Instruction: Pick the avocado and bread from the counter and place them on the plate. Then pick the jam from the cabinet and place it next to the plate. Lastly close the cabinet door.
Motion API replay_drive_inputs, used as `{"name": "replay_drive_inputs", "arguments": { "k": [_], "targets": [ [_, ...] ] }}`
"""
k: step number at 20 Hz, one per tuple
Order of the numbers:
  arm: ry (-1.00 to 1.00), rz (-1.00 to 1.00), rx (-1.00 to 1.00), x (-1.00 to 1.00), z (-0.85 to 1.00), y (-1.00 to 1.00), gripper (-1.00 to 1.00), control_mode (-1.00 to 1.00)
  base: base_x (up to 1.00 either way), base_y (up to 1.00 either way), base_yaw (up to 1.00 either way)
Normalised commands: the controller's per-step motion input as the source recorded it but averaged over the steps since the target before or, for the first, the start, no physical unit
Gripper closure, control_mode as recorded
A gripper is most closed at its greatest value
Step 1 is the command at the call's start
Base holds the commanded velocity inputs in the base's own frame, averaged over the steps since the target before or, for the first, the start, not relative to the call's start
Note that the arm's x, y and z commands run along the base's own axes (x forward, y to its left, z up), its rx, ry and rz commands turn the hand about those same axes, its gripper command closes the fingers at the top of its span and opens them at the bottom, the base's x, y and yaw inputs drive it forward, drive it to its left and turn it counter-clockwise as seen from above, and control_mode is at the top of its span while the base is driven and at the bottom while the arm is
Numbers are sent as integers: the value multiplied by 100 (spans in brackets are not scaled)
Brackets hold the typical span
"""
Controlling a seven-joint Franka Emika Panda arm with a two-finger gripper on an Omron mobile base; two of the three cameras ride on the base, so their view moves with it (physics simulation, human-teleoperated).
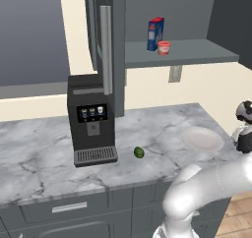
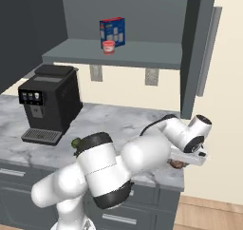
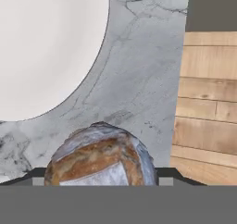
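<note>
The bread (image 3: pixel 99 156), a brown crusty lump, sits between my gripper's (image 3: pixel 102 179) two dark fingertips, which press against both of its sides. It is on the marble counter (image 3: pixel 139 79) near the right end, just beside the pale plate (image 3: pixel 46 47). From the right base the bread (image 2: pixel 178 164) peeks out under my hand. The dark green avocado (image 1: pixel 139 152) lies on the counter right of the coffee machine, left of the plate (image 1: pixel 203 138). The red jam (image 1: pixel 164 47) stands on the open cabinet's shelf (image 1: pixel 197 52).
A black coffee machine (image 1: pixel 91 119) stands at the counter's left. A blue-and-red box (image 1: pixel 155 34) stands behind the jam. The cabinet door (image 1: pixel 106 50) hangs open above the machine. Wooden floor (image 3: pixel 208 112) lies past the counter's end.
</note>
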Motion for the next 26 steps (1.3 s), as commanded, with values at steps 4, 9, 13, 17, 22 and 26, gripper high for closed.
{"name": "replay_drive_inputs", "arguments": {
  "k": [4,9,13,17,22,26],
  "targets": [
    [-25,0,0,-2,66,15,100,-100,0,0,0],
    [-13,0,-6,0,63,71,100,-100,0,0,0],
    [-3,-5,-17,2,37,100,100,-100,0,0,0],
    [0,-2,-10,21,3,68,100,-100,0,0,0],
    [2,0,0,14,1,35,100,-100,0,0,0],
    [2,0,0,22,-1,26,100,-100,0,0,0]
  ]
}}
